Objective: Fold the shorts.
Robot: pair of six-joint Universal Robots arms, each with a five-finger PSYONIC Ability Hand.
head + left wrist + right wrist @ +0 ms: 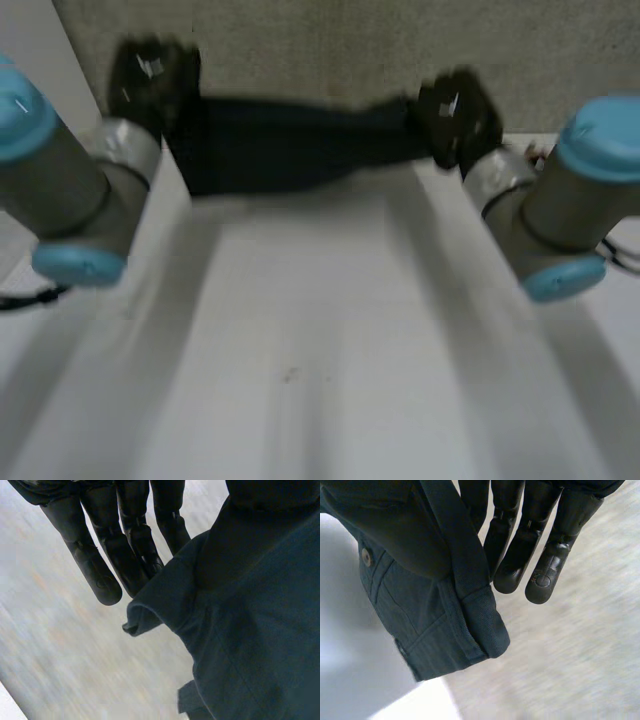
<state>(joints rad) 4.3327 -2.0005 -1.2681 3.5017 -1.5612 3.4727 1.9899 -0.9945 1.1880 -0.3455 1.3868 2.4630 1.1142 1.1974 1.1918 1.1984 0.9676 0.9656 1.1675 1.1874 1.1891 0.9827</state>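
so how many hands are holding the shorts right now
2: the left hand grips the shorts at their left end, and the right hand grips their right end, with the cloth stretched between them.

You have a white table (300,330) with a small dark speck (290,376) near the middle of the tabletop. Past its far edge you see a grey speckled wall (330,45).

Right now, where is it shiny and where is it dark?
Head view: the shorts are the darkest patch, held between left hand and right hand. Right wrist view: soft shine on the fingertips and the button. Left wrist view: faint shine on the fingers.
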